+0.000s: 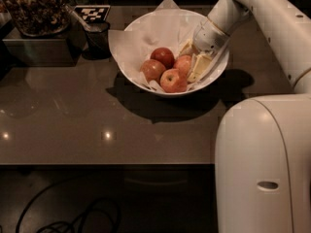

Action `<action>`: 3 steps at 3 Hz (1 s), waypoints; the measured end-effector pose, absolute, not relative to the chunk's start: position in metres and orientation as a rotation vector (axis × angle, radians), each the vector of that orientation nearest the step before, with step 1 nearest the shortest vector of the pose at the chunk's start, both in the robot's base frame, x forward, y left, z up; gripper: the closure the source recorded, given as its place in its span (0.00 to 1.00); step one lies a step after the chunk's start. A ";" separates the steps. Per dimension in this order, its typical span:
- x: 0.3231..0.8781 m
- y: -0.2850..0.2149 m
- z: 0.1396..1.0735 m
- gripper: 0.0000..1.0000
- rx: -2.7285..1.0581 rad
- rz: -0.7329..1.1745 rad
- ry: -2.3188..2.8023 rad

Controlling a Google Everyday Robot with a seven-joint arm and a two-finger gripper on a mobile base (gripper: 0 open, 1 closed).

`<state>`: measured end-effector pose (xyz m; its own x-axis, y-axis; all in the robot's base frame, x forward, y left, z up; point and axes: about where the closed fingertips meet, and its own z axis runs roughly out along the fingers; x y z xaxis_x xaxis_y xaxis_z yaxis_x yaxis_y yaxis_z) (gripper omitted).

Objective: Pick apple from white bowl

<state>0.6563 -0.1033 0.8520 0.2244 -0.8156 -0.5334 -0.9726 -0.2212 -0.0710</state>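
Note:
The white bowl (141, 25), lined with crinkled white paper, stands on the dark table and holds four apples. The pale orange-pink apple (182, 62) lies at the right of the heap. A deep red apple (163, 56) is behind it, and two orange-red ones sit at the left (152, 70) and front (172, 80). My gripper (188, 65) reaches down into the bowl from the right. It is closing, with one cream finger (187, 47) behind the pale apple and the other (199, 68) in front of it. I cannot tell whether they touch it.
A black cup (98, 37) stands just left of the bowl. A dark tray with a bowl of brown snacks (36, 6) sits at the far left, with a tag marker (92, 12) behind. My white arm and base (262, 159) fill the right side. The table's front edge (107, 163) runs across the view.

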 end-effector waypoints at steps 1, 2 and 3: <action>0.654 -0.105 0.858 1.00 -2.119 0.530 1.645; 0.651 -0.104 0.878 1.00 -2.064 0.558 1.625; 0.647 -0.103 0.920 1.00 -1.924 0.628 1.531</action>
<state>0.6473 -0.1032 0.9203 0.2247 -0.6938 -0.6842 -0.9744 -0.1597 -0.1581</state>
